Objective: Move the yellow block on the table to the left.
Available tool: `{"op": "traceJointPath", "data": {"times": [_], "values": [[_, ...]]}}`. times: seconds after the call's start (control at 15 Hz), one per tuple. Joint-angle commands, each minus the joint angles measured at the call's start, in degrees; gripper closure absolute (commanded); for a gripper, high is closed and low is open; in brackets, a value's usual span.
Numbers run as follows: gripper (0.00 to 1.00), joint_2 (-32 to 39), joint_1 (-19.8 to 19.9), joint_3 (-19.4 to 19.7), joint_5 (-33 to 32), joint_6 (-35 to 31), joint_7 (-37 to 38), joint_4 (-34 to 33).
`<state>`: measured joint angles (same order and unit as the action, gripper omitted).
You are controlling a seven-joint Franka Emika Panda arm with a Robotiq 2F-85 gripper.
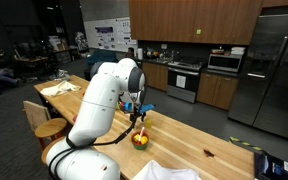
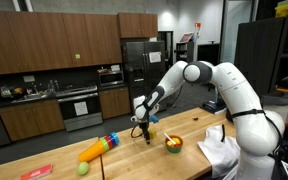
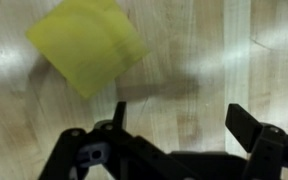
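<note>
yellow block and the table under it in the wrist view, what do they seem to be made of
The yellow block looks matte: flat, even pale yellow, no grain or glare. Painted wood, foam or plastic all fit; the blur leaves it open. The table looks like light wood, with plank seams and fine grain, and a soft sheen that suggests a sealed finish.

No legible text or labels anywhere.

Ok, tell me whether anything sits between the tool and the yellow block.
Nothing visible does. In the wrist view the open tool hangs just off the yellow block, with only bare table between them.
</note>
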<state>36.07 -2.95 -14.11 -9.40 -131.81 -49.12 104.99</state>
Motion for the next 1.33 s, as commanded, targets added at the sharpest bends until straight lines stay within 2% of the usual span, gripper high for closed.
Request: {"op": "traceJointPath", "data": {"times": [0.0,0.07,0.2,0.4,0.73,1.27], "values": [[0.16,-0.61,-2.68,2.58,-4.13,-2.56,0.74,1.00],[0.27,-0.86,-3.25,3.01,-5.23,-3.29,1.14,1.42],[0.38,-0.98,-5.03,4.45,-8.19,-4.06,2.78,1.32],[0.64,-1.00,-6.56,5.66,-11.60,-5.79,5.20,1.27],[1.00,-1.49,-8.19,7.47,-15.50,-8.52,11.80,1.26],[1.00,-3.83,-8.91,9.67,-17.78,-8.72,25.12,4.03]]}}
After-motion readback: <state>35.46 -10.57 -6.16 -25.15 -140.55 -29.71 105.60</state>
